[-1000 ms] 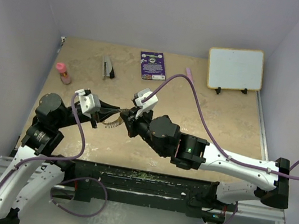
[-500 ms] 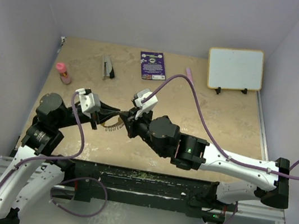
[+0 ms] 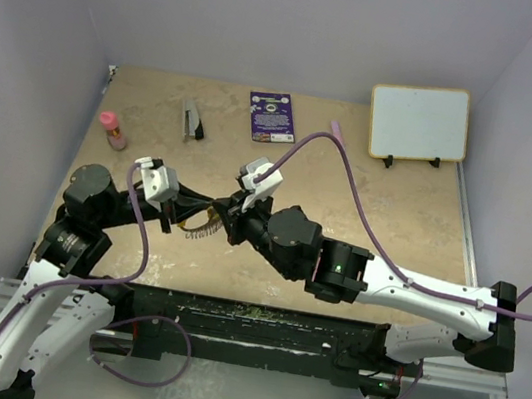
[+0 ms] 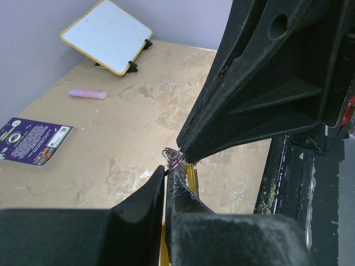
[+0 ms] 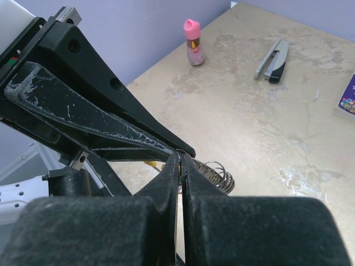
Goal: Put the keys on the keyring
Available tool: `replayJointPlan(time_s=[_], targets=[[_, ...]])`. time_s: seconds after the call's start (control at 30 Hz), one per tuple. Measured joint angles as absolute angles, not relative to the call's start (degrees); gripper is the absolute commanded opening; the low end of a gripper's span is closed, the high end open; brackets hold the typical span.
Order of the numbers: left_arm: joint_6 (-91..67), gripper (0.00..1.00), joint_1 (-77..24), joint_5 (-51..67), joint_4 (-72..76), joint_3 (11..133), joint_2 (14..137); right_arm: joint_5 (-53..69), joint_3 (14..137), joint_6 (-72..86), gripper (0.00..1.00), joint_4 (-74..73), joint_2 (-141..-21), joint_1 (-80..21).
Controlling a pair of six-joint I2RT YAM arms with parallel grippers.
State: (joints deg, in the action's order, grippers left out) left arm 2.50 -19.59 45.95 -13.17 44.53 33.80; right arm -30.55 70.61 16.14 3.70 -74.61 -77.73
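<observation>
Over the middle of the table my two grippers meet tip to tip. In the left wrist view my left gripper (image 4: 170, 170) is shut, and the thin silvery loops of the keyring (image 4: 173, 156) stick out from its tips. My right gripper (image 5: 180, 157) is shut too, its tips against the left gripper's fingers (image 5: 100, 124). A key with a yellow head (image 4: 192, 174) hangs just under the right fingertips. The keyring's coiled loops (image 5: 221, 173) show beside the right fingers. From above, the keyring (image 3: 199, 231) dangles below the two grippers; the grip points themselves are hidden there.
A whiteboard (image 3: 418, 122) leans at the back right. A purple card (image 3: 272, 116), a pink marker (image 3: 338, 130) and a grey-and-black tool (image 3: 193, 120) lie along the back. A pink-capped bottle (image 3: 112, 130) stands at the left.
Both grippers stay shut and tip to tip. The hanging keyring has shifted slightly toward the near edge; the arms have barely moved.
</observation>
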Motion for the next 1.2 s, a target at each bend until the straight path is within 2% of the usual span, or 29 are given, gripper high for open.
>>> replayJointPlan(time_s=[1.2], targets=[[2.5, 0.03, -19.6, 44.5, -14.6, 46.8, 33.8, -31.6, 70.3, 18.3, 0.0, 3.2, -73.3, -78.0]])
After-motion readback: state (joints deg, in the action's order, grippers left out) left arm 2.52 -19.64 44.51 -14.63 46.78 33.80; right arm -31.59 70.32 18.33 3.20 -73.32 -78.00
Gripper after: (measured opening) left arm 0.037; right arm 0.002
